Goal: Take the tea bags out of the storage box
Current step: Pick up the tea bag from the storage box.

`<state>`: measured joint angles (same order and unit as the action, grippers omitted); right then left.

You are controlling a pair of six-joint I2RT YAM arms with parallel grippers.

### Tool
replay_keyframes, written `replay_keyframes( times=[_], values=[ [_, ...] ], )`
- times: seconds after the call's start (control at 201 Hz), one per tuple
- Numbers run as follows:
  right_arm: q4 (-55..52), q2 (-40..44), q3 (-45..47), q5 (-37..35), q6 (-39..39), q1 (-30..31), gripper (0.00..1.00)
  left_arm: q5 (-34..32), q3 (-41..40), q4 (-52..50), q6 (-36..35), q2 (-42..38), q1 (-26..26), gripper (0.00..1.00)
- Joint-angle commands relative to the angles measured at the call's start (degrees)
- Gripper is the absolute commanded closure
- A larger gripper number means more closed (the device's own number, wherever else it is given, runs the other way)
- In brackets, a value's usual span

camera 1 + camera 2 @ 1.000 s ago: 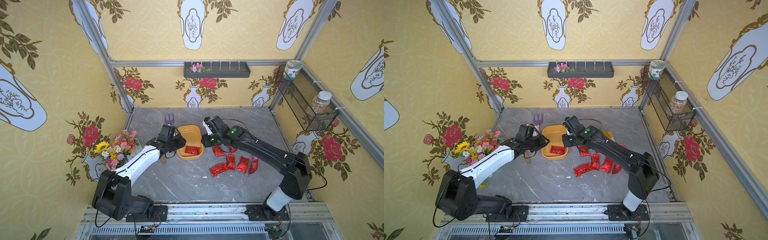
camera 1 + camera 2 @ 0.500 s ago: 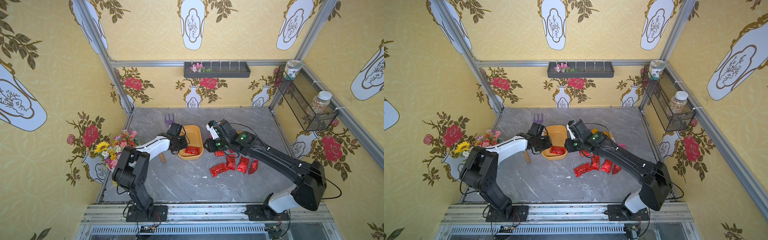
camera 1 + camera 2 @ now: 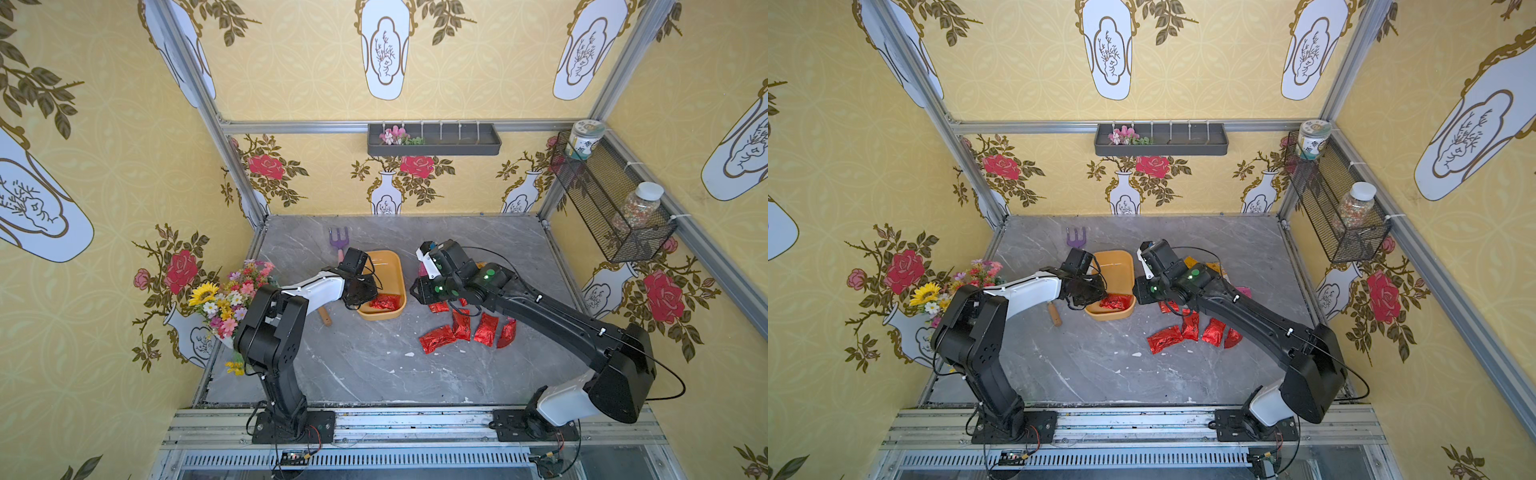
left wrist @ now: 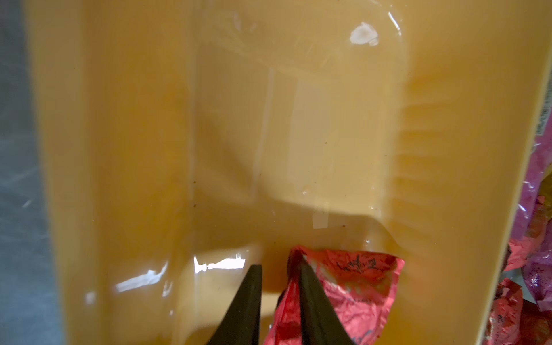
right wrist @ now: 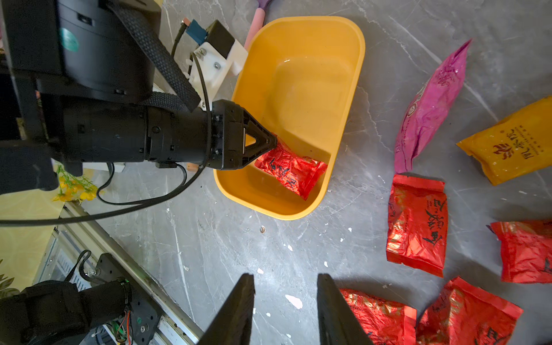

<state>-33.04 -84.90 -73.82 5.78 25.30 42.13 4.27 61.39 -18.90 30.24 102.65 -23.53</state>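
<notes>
The yellow-orange storage box (image 3: pixel 392 266) (image 3: pixel 1121 259) (image 5: pixel 352 89) sits mid-table. One red tea bag (image 3: pixel 384 302) (image 3: pixel 1116 302) (image 5: pixel 291 173) (image 4: pixel 358 283) lies at its near end. My left gripper (image 4: pixel 279 265) (image 3: pixel 365 297) (image 5: pixel 273 145) reaches into the box, jaws narrow but open. The bag's crumpled edge lies between them against one finger, with a gap to the other. My right gripper (image 5: pixel 286 279) (image 3: pixel 415 291) hovers open and empty over bare table right of the box. Several red tea bags (image 3: pixel 436 338) (image 5: pixel 416 227), a pink one (image 5: pixel 430 107) and an orange one (image 5: pixel 513 143) lie on the table.
A purple toy fork (image 3: pixel 338 239) lies behind the box, and a wooden handle (image 3: pixel 325 318) shows under the left arm. A flower bouquet (image 3: pixel 232 299) stands at the left wall. A grey wall trough (image 3: pixel 434 139) and a wire basket (image 3: pixel 611 203) holding jars hang above.
My left arm has folded upright and its gripper has moved down onto the tea bag in the box, jaws narrowing. The right gripper has drawn slightly back from the box's side.
</notes>
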Motion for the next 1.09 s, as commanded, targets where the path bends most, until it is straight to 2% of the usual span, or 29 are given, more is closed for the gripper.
replay_keyframes(
  times=[0.0,0.294,0.747,0.941,1.086],
  values=[
    [0.7,0.4,0.0,-0.3,-0.4,-0.4,0.6,0.7,0.0,0.6,-0.3,0.4,0.0,0.78],
    [0.6,0.8,0.4,-0.4,-0.6,-1.3,0.6,0.6,0.3,0.6,0.5,-1.9,-0.1,1.0],
    [0.3,1.5,1.1,-0.3,-0.7,-2.1,0.61,3.1,2.9,-1.8,1.9,-8.5,-0.1,1.0],
    [-0.8,3.8,1.3,-0.7,-1.1,-3.0,0.6,3.4,4.4,-4.3,2.5,-14.9,-0.1,1.0],
    [-2.3,6.5,1.6,-1.1,-1.4,-3.8,0.61,5.0,0.8,-3.6,5.5,-22.1,-0.3,1.0]
  ],
)
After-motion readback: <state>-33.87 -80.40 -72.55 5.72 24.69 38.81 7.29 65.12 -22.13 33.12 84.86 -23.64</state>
